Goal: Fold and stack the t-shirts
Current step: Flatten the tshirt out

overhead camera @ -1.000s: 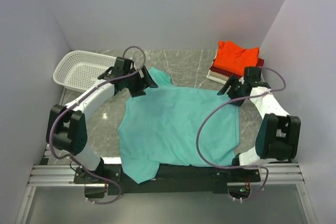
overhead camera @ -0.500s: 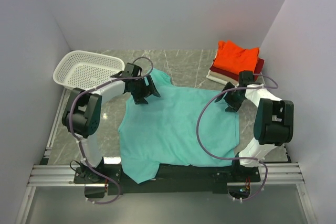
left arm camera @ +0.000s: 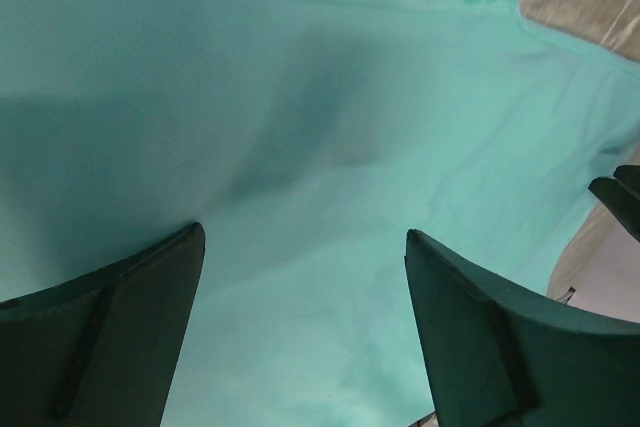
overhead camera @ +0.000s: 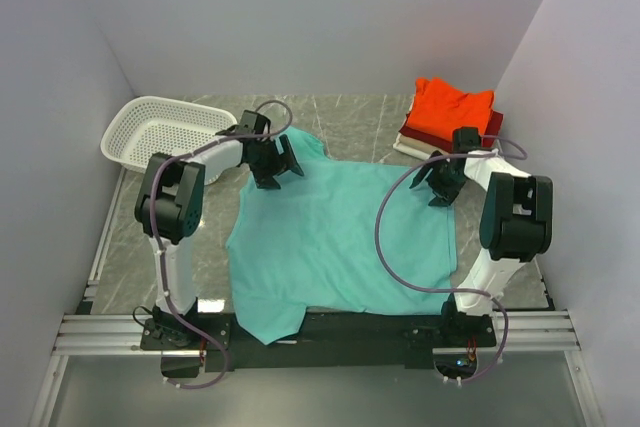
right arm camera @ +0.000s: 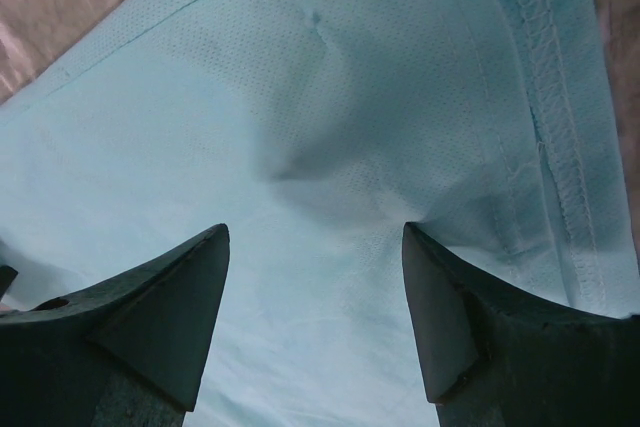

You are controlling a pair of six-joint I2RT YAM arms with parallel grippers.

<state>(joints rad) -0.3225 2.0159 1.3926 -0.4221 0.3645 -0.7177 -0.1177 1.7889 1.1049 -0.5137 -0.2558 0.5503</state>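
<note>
A teal t-shirt [overhead camera: 335,237] lies spread flat on the marble table, its near hem hanging over the front rail. My left gripper [overhead camera: 272,169] is open over its far left corner; the cloth [left arm camera: 320,127] fills the left wrist view between the spread fingers [left arm camera: 130,317]. My right gripper [overhead camera: 440,185] is open over the shirt's far right corner, by a stitched hem [right arm camera: 545,97], with the cloth [right arm camera: 320,127] under the fingers [right arm camera: 455,317]. A folded stack of orange-red [overhead camera: 452,107], dark red [overhead camera: 492,123] and cream [overhead camera: 405,144] shirts sits at the far right.
A white mesh basket [overhead camera: 150,132] stands at the far left of the table [overhead camera: 350,117]. Grey walls close in on the left, back and right. The metal rail [overhead camera: 320,332] with the arm bases runs along the near edge.
Both grippers have moved down onto the far corners of the teal shirt. The arms have folded back closer to the table. The shirt's near hem shifted slightly.
</note>
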